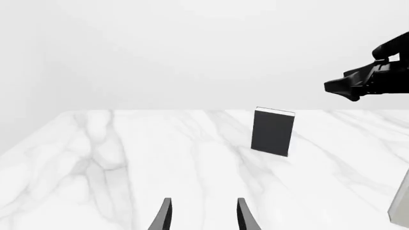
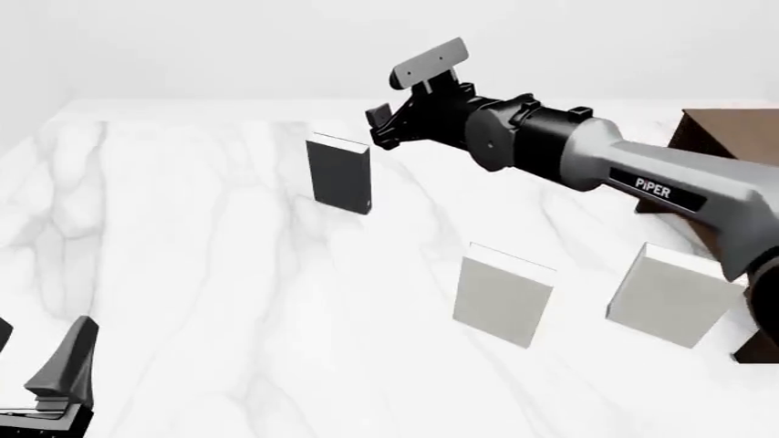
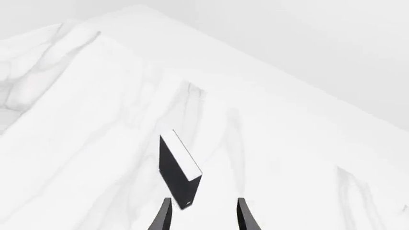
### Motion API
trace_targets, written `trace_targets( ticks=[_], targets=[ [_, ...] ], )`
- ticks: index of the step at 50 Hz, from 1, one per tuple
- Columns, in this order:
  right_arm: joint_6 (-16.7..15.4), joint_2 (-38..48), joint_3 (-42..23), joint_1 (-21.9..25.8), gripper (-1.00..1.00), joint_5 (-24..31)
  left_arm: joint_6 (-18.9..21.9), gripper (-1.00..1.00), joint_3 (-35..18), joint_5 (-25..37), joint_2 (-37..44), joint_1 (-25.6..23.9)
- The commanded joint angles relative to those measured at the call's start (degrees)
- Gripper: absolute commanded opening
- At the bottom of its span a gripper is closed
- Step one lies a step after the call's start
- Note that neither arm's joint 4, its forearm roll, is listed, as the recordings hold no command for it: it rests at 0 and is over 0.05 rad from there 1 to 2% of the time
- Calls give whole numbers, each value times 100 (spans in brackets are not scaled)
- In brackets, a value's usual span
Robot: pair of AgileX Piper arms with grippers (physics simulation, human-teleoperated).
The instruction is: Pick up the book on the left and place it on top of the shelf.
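The black book (image 2: 338,173) stands upright on the white marble table (image 2: 195,274), at the far left of the row of books. It also shows in the left wrist view (image 1: 273,132) and, from above, in the right wrist view (image 3: 176,168) with its white page edge up. My right gripper (image 2: 379,126) is open and empty, a little above and to the right of the book's top; its fingers (image 3: 164,214) stand apart just short of the book. My left gripper (image 1: 203,216) is open and empty, low at the near left (image 2: 58,379), far from the book. The dark brown shelf (image 2: 734,137) is at the far right.
Two light grey books (image 2: 503,299) (image 2: 673,294) stand upright at the near right. The right arm (image 2: 608,169) stretches over the table from the right, above and behind them. The right gripper also shows in the left wrist view (image 1: 351,88). A grey book's edge (image 1: 401,201) shows there too.
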Motion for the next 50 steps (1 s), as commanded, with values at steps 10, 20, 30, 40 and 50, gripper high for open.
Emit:
trace_targets(
  ticks=[10, 20, 30, 40, 50],
  targets=[
    [156, 411, -260, 74, 100, -144, 0, 100, 0, 0, 0, 0],
    [228, 625, -443, 72, 100, -173, 0, 100, 0, 0, 0, 0],
    [277, 965, -802, 59, 100, -129, 0, 100, 0, 0, 0, 0],
    [305, 1292, -1059, 11, 100, -104, 0, 100, 0, 0, 0, 0],
    [357, 1416, -1088, 51, 100, -147, 0, 100, 0, 0, 0, 0]
  ],
)
